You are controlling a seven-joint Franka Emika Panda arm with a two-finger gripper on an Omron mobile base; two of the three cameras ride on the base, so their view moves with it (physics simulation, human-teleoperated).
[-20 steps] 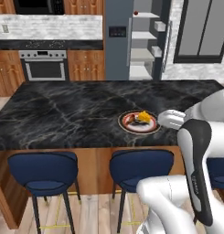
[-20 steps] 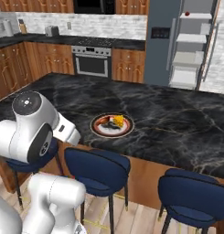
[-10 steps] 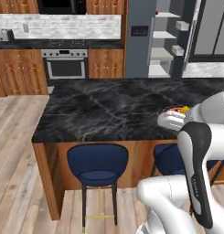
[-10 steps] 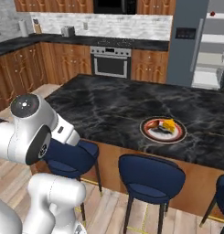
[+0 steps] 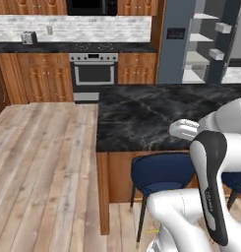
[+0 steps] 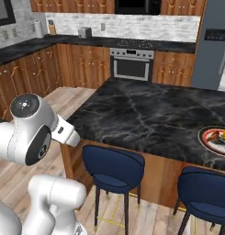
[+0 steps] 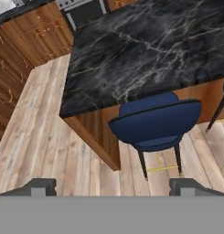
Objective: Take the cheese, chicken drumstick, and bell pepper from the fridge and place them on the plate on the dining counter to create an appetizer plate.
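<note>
Two fingers (image 7: 39,186) spread wide, empty, aimed down at blue stool (image 7: 154,123).

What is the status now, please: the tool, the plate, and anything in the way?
Tool open, empty, over a blue stool. Plate on dining counter, yellow-orange food on it. Fridge open beyond the counter. Nothing near the tool.

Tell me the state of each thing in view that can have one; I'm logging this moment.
fridge: door open, white shelves showing.
plate: on the dining counter, yellow-orange food already on it.
gripper: fingers wide apart, holding nothing.
oven: door shut.
blue stool: tucked at the counter's edge.
</note>
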